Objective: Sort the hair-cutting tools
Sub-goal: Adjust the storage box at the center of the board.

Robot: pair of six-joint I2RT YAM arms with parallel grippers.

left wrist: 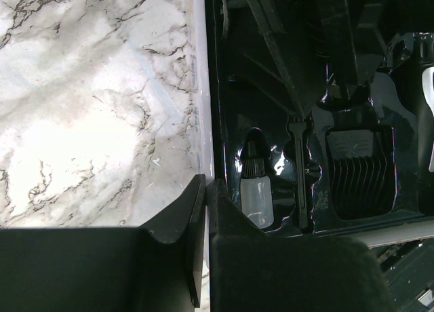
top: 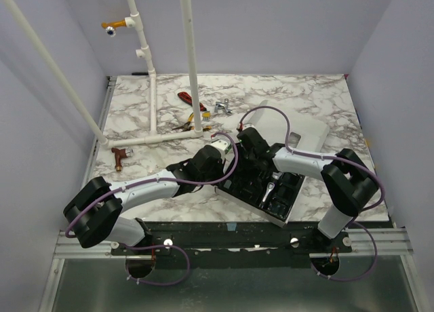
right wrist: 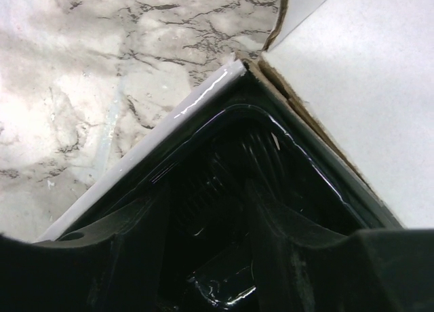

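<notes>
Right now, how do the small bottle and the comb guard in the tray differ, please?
The small bottle is translucent with a black cap; the comb guard is all black. The bottle is narrow and round; the guard broad and ribbed. Both lie in separate pockets of the tray.

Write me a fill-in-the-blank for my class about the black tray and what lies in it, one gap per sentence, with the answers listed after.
1. The black tray sits inside a box whose colour is ____.
2. In the left wrist view, the small clear bottle has a cap coloured ____.
3. In that view, the comb guard lies to the ____ of the slim brush.
4. The table has a surface patterned like ____.

Answers: white; black; right; marble
</notes>
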